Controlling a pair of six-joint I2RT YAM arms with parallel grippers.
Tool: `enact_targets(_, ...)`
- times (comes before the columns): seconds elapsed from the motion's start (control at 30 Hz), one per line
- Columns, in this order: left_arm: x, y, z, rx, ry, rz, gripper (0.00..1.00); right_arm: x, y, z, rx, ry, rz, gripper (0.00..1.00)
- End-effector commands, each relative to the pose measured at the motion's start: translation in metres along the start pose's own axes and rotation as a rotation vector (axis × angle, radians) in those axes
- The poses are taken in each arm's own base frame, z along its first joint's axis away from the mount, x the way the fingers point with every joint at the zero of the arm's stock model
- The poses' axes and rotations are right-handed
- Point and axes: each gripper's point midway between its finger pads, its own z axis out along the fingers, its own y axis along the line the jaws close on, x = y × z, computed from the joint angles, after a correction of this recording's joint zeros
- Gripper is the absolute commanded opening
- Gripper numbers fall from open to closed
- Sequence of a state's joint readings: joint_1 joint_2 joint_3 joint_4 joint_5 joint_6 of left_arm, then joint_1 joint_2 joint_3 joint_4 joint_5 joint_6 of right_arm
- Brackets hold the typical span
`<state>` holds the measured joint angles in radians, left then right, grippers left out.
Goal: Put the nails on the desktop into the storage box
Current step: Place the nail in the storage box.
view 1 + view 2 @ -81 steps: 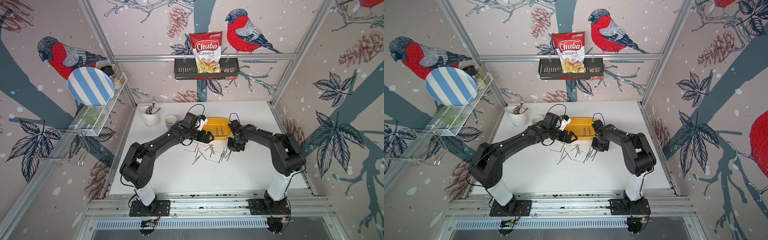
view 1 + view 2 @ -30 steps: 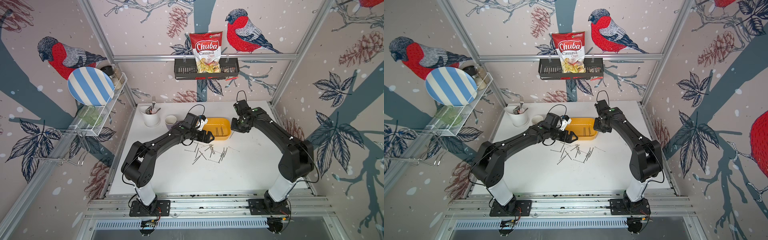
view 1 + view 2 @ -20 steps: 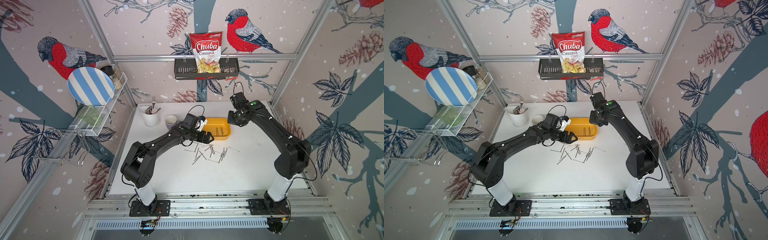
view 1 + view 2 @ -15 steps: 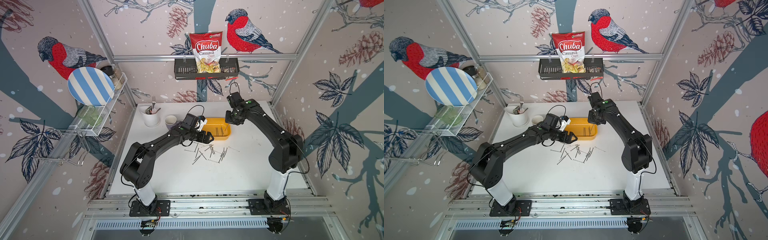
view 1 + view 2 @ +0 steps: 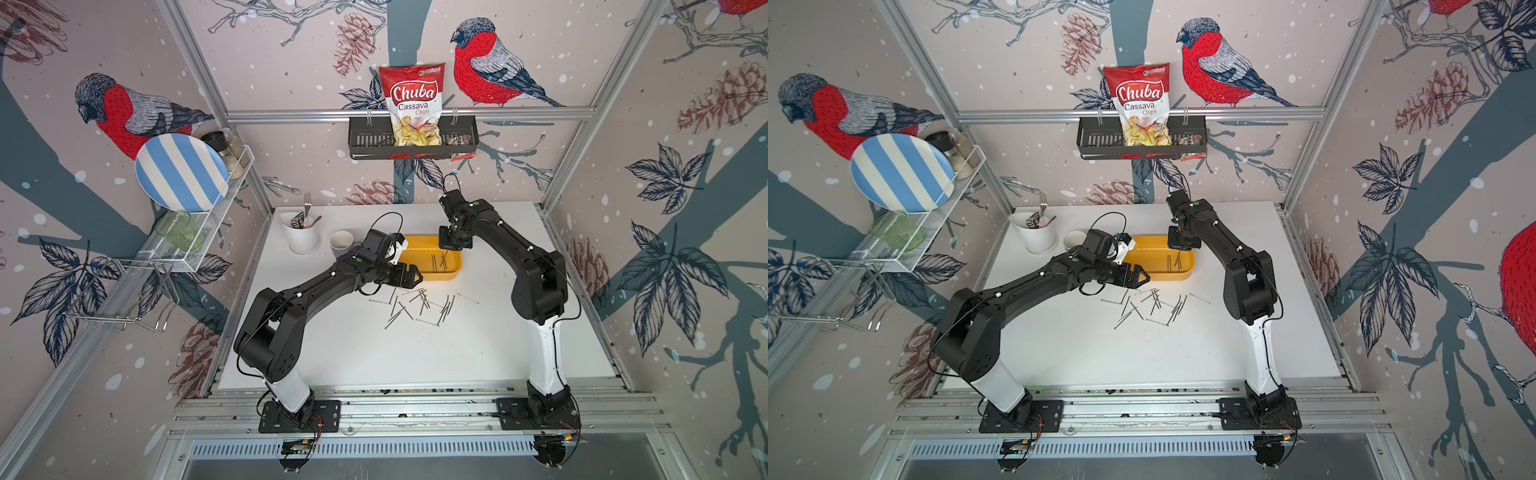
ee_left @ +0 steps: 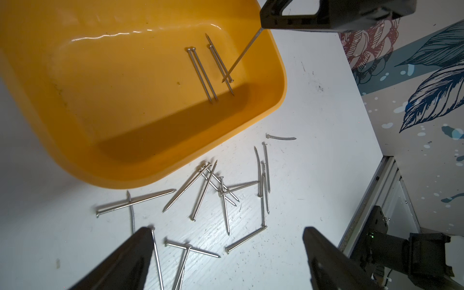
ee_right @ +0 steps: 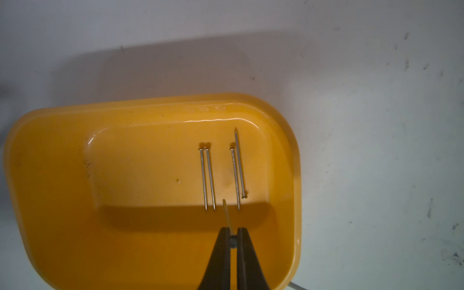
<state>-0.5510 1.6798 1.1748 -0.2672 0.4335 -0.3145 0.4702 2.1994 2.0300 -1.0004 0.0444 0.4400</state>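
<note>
A single nail [image 6: 241,55] is pinched near its head end in the clenched right end effector [image 7: 233,229], which is held above the far right part of the yellow storage box [image 5: 419,254], itself set at the far middle of the white tabletop [image 5: 374,357]. The nail is slanted downward, its tip poised just over four nails [image 7: 211,179] already laid side by side on the box floor. The left end effector [image 6: 227,229] is seen spread wide and empty, hovering over the loose nails [image 5: 1152,305] scattered on the tabletop just near of the box, between the two arms. Trouble is judged most likely at the release: the box is shallow and its plastic looks hard, so a nail let go on a slant could be bounced or skidded over the low right wall and thrown back onto the tabletop. A thin shank gripped at one end only could also be swung or slipped before the jaws are parted. Under the left end effector the nails are crossed and stacked, so two could be caught at once or neighbours flicked away, and the box's near edge could be nudged if a descent is misjudged. With both arms gathered close around the box, a clash between them cannot be ruled out
</note>
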Motion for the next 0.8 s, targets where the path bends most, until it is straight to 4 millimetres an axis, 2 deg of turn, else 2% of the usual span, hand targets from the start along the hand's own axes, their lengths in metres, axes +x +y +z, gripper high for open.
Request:
enact_targets(0.0,-0.002,0.004,0.0,-0.003,-0.002,0.002,0.95,0.001,0.002,0.008,0.002,0.025,-0.014,0.09)
enact_targets(0.13,-0.004,0.009,-0.002,-0.002,0.001,-0.001,0.95,-0.005,0.003,0.02,0.011,0.028,-0.01,0.11)
enact_targets(0.27,-0.006,0.016,-0.008,-0.008,-0.002,-0.008,0.95,-0.015,0.008,0.028,0.008,0.02,0.001,0.26)
enact_targets(0.4,-0.008,0.022,-0.011,-0.012,-0.005,-0.012,0.95,-0.024,0.013,0.026,0.0,0.002,0.007,0.3)
enact_targets(0.6,-0.011,0.024,-0.009,-0.003,-0.007,-0.014,0.95,-0.039,0.018,-0.001,-0.026,-0.064,0.01,0.31)
enact_targets(0.77,-0.016,0.023,-0.005,0.014,-0.015,-0.017,0.95,-0.034,0.007,-0.036,-0.006,-0.106,0.025,0.33)
